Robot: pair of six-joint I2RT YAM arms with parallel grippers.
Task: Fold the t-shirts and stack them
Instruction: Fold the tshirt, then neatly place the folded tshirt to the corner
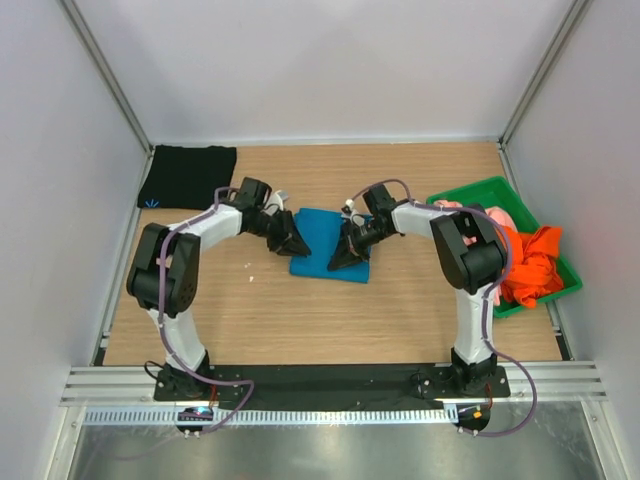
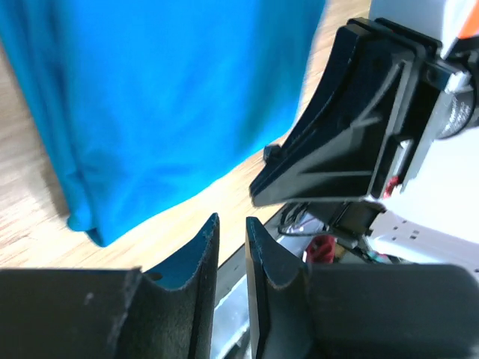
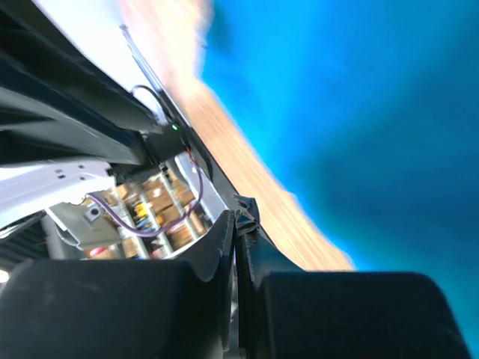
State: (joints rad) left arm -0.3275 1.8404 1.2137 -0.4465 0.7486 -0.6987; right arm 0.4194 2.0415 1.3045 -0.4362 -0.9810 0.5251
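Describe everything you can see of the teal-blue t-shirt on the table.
The teal-blue soft cloth t-shirt lies flat on the wooden table, folded into a compact, roughly rectangular, slightly skewed packet. Its fabric looks smooth and plain; layered folded edges show at one corner in the left wrist view. The left claw sits at its left edge, fingers slightly apart and empty; the right claw is over its right half, shut. Whether either touches the cloth cannot be told.

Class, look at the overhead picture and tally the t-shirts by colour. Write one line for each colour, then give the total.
teal-blue t-shirt: 1
black t-shirt: 1
orange t-shirt: 1
pink t-shirt: 1
Total: 4
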